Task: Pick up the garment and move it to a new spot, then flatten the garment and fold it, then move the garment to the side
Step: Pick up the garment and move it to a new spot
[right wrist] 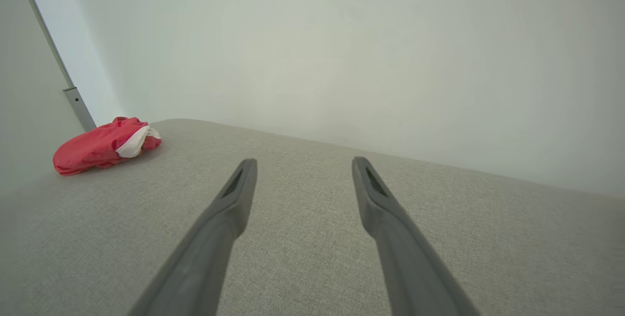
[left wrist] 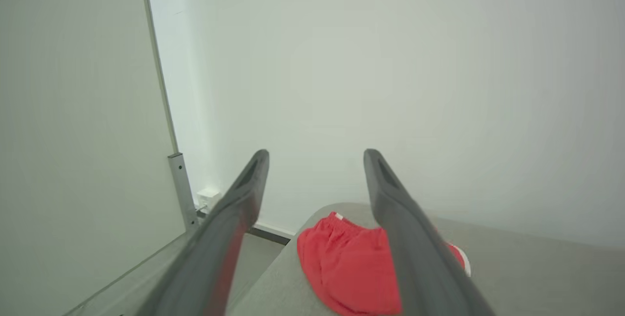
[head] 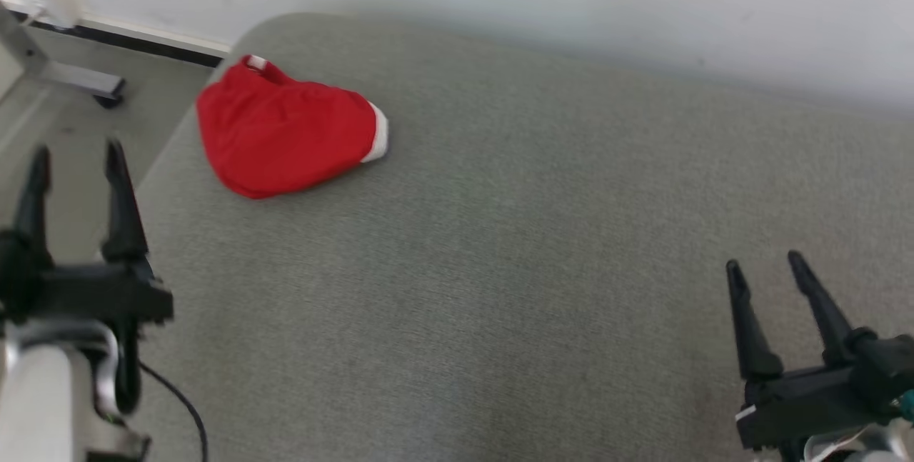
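Observation:
The garment point(head: 282, 131) is red with a white band, lying bunched near the far left corner of the grey padded table point(head: 500, 269). It also appears in the left wrist view as the garment point(left wrist: 346, 267), partly behind one finger, and far left in the right wrist view as the garment point(right wrist: 100, 146). My left gripper point(head: 75, 155) hovers open off the table's left edge, nearer me than the garment, holding nothing. My right gripper point(head: 764, 265) stands open over the table's near right part, far from the garment, with nothing between its fingers point(right wrist: 229, 199).
A white wall point(head: 571, 5) runs behind the table. To the left, beyond the table's rounded corner, lies floor with a grey metal frame leg point(head: 64, 69) and a dark baseboard. A black cable point(head: 186, 405) hangs by my left arm.

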### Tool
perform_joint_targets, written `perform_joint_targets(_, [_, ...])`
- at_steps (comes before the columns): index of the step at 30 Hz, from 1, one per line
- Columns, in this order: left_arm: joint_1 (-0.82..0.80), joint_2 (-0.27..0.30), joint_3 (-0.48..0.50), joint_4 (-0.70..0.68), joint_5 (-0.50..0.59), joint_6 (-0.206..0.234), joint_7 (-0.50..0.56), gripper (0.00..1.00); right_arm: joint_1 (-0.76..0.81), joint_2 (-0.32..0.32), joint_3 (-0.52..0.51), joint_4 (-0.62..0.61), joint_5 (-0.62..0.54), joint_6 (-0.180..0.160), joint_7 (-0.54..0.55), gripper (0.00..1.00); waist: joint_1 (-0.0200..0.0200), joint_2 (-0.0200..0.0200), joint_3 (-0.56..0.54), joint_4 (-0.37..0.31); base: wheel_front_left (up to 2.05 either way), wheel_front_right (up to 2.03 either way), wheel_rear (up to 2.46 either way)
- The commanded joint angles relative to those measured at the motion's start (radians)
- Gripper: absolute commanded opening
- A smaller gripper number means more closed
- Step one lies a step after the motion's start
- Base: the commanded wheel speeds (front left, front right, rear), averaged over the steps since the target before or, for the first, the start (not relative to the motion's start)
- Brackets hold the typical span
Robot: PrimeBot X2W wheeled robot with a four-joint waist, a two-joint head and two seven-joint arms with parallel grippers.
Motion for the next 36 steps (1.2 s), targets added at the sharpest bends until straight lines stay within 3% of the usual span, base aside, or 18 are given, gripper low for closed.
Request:
perform_joint_targets(1, [-0.075,0.021,0.0,0.019,-0.009,-0.005,0.009,1.0,-0.022,-0.01,-0.016,-0.018,-0.008,-0.003,0.004,1.0,-0.0002,-0.0001,0.12,-0.12,0.0,0.0,0.0])
perform_joint_targets(9, [-0.325,0.122,-0.002,0.109,-0.019,-0.012,0.073,1.0,-0.058,-0.014,-0.06,-0.059,-0.018,-0.003,0.007,1.0,-0.0002,-0.0001,0.241,-0.239,0.0,0.0,0.0])
perform_joint_targets(17, [-0.46,0.182,-0.008,0.249,-0.037,-0.014,0.141,1.0,-0.083,-0.002,-0.081,-0.073,-0.028,-0.003,-0.001,1.0,-0.0002,-0.0001,0.3,-0.298,0.0,0.0,0.0])
perform_joint_targets(36, [-0.535,0.271,-0.042,0.731,-0.111,-0.024,0.366,1.0,-0.118,0.003,-0.085,-0.056,-0.022,-0.003,-0.015,1.0,-0.0002,-0.0001,0.326,-0.372,0.0,0.0,0.0])
